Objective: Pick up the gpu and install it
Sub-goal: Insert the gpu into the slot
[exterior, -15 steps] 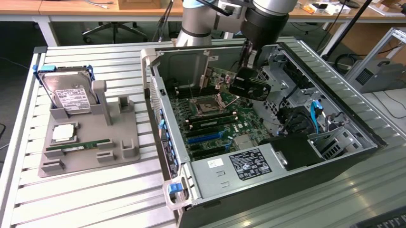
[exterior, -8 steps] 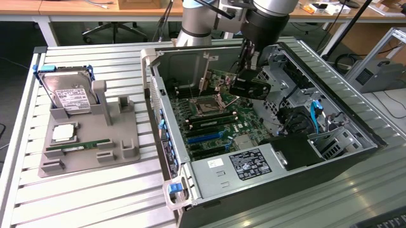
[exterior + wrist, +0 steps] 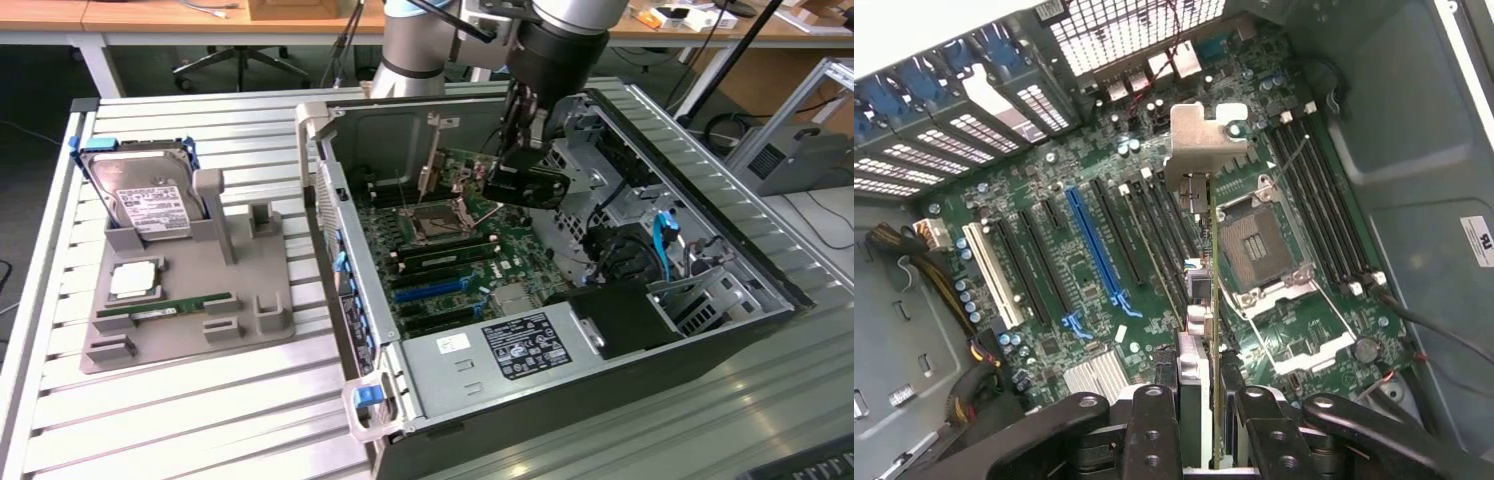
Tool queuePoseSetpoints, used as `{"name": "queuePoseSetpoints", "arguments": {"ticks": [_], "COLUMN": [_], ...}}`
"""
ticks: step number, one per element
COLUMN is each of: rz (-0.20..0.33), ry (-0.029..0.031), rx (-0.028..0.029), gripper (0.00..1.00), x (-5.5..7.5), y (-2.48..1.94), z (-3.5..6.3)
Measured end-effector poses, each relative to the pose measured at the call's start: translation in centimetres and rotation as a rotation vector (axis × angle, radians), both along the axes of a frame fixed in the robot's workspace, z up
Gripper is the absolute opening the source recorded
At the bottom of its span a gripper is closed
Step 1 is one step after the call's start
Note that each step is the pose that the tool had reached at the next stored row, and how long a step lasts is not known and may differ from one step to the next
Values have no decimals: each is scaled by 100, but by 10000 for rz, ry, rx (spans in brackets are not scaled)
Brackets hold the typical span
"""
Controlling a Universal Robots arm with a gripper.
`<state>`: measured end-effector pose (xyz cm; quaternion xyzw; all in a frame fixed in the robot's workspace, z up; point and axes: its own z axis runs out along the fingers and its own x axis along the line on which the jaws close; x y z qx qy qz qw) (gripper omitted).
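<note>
My gripper (image 3: 523, 182) is inside the open computer case (image 3: 441, 360), above the motherboard, and is shut on the gpu (image 3: 461, 180). The card hangs on edge from the fingers, its silvery bracket (image 3: 431, 160) pointing towards the case's rear wall. In the wrist view the gpu (image 3: 1199, 290) appears edge-on as a thin line between the two black fingers (image 3: 1154, 430), with its bracket (image 3: 1199, 150) at the far end. It hovers over the black slots between the blue slot (image 3: 1094, 240) and the CPU socket (image 3: 1264, 245). I cannot tell whether the card touches a slot.
On the exterior view's left, a grey fixture (image 3: 187, 330) holds a silver hard drive (image 3: 147, 200), a green memory stick (image 3: 167, 305) and a square chip (image 3: 134, 280). Case walls, drive bays (image 3: 694, 290) and cables (image 3: 661, 245) crowd the gripper inside the computer.
</note>
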<state>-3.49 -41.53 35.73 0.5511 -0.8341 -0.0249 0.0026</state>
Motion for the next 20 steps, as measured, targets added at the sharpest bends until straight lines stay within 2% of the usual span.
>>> {"name": "queuePoseSetpoints", "arguments": {"ticks": [20], "rz": [555], "ry": [0], "rx": [0], "gripper": [27], "x": [0], "y": [-7], "z": [-2]}}
